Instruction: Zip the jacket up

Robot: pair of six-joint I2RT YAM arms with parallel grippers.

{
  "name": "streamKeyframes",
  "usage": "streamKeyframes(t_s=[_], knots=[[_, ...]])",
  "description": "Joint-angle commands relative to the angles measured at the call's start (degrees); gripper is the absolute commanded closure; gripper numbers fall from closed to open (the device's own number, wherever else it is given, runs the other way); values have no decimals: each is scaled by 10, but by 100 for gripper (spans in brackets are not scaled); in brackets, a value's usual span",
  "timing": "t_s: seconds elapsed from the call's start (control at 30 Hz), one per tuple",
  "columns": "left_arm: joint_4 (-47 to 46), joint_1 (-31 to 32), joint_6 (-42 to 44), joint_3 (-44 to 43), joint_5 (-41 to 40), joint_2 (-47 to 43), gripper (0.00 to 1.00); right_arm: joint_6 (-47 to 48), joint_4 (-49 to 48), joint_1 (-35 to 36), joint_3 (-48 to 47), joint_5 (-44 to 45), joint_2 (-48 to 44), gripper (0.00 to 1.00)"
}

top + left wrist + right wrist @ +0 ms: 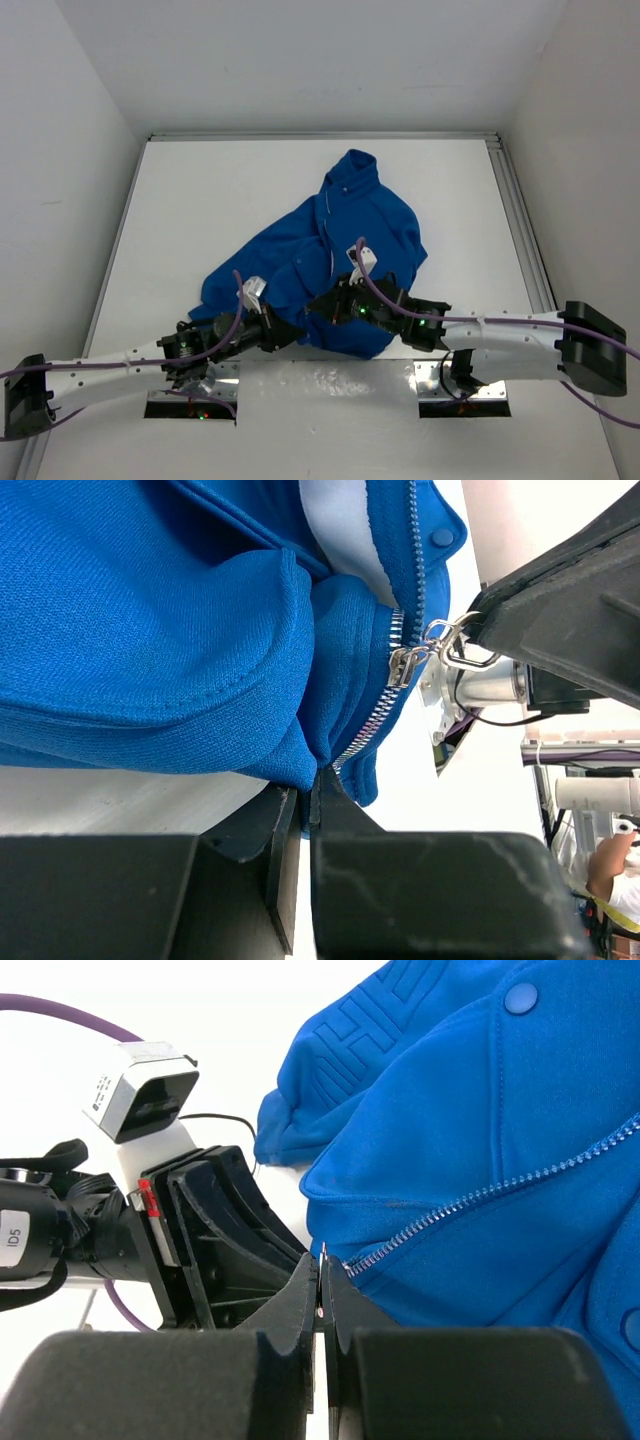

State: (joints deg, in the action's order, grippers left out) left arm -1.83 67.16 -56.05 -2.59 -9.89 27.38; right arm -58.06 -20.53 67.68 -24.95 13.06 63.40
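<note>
We have the jacket [380, 225] lying crumpled in the middle of the white surface [200, 200]. Its collar [352, 165] points to the far side and loose fabric is bunched toward the near left. Both arms meet at its near edge.

Look of it: bright royal-blue fleece with a fine knit texture. The sleeve at the left has raised geometric embossing [365, 1025], there are round blue snaps [520, 998], and a strip of white lining [340, 535] shows where the front falls open.

The zipper [480, 1195] has thin silver-white teeth. We see them joined only over a short run, from the hem [350, 780] up to the slider [400, 666]. Above the slider a single row of teeth runs on alone, so the front is open there.

Left pincer [305, 790]: clenched on the jacket's bottom edge, right at the foot of the zipper. Blue fabric is pinched between the two black fingers.

Right pincer [322, 1285]: fingers pressed together with only a sliver of metal showing between the tips. In the left wrist view its tip holds the silver pull ring [445, 645], which sticks out sideways from the slider. We read that as a grip on the pull, though the contact patch itself is too small to see clearly.

The two pincers sit near each other, apart, with the short zipped run between them.
</note>
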Motion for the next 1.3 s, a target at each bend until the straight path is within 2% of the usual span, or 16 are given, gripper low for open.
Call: streamKeyframes(t_s=[0.0,0.1,0.3,0.43,0.5,0.57,0.67,0.73,0.77,0.8,0.9,0.97,1.03,1.07,1.1,1.27], knots=[[17,2,-1,55,18,-2,100,1,-67,-2,-10,17,-26,100],[17,2,-4,58,19,-18,100,-1,-72,-2,-3,57,-35,100],[74,3,0,45,22,-46,100,135,24,-3,-82,215,-7,100],[124,3,22,0,13,-70,100,249,66,-3,-132,315,12,100],[144,3,25,-10,7,-72,100,265,113,-11,-165,321,11,100],[149,3,24,-7,7,-69,100,279,118,-11,-171,297,-3,100],[151,3,9,10,14,-66,100,302,182,-19,-200,321,-13,100],[153,3,-1,16,18,-66,100,299,224,-24,-224,265,-17,100],[154,3,-4,18,17,-66,100,293,256,-24,-225,174,-16,100],[156,3,-9,19,17,-66,100,285,262,-24,-223,120,-14,100],[160,3,-33,25,11,-58,100,241,242,-24,-189,-59,16,100],[162,3,-57,26,10,-44,100,226,188,-24,-176,-145,55,95],[164,3,-69,26,9,-10,100,223,183,-24,-195,-164,89,85],[165,3,-82,26,9,5,100,226,189,-24,-208,-167,128,75],[162,3,-89,26,9,19,100,232,196,-24,-232,-162,147,70],[150,3,-124,26,10,73,100,235,202,-47,-263,-152,237,58]])
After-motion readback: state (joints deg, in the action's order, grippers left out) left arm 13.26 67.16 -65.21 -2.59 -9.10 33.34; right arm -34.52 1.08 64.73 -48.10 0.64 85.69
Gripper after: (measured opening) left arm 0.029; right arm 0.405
